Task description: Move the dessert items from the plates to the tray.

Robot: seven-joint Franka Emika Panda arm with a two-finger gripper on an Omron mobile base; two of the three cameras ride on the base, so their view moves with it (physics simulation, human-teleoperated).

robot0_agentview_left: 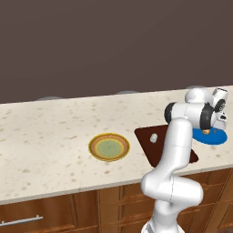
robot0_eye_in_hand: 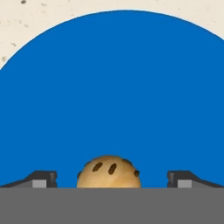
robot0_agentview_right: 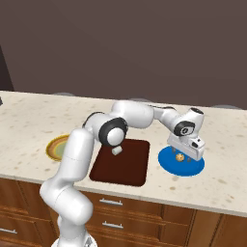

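- Far left on speckled cream counter [robot0_agentview_left: 45, 132]: round plate w/ yellow-orange rim [robot0_agentview_left: 109, 147], pale green centre, bare on top.
- Middle: flat dark reddish-brown tray [robot0_agentview_right: 120, 163], rectangular, just beside the rimmed plate but apart from it; partly hidden by white arm in left base view.
- On tray, near its back-left part: tiny pale grey-white lump [robot0_agentview_right: 116, 151], rounded, much smaller than a plate, lying on tray surface.
- Right of tray: plain bright blue plate [robot0_agentview_right: 193, 166], round, flat, near tray but not touching.
- On blue plate: small tan-brown cookie [robot0_eye_in_hand: 109, 173], domed, w/ dark chip-like spots; in right base view seen as small brown dot about mid-plate.
- Gripper [robot0_agentview_right: 185, 153] hanging right over blue plate, pointing down at cookie; jaws spread wide, cookie between them.
- In hand view, dark fingertips [robot0_eye_in_hand: 41, 178] either side of cookie, well apart from it, no contact.
- Below counter: wood drawers [robot0_agentview_right: 144, 217] w/ metal handles.
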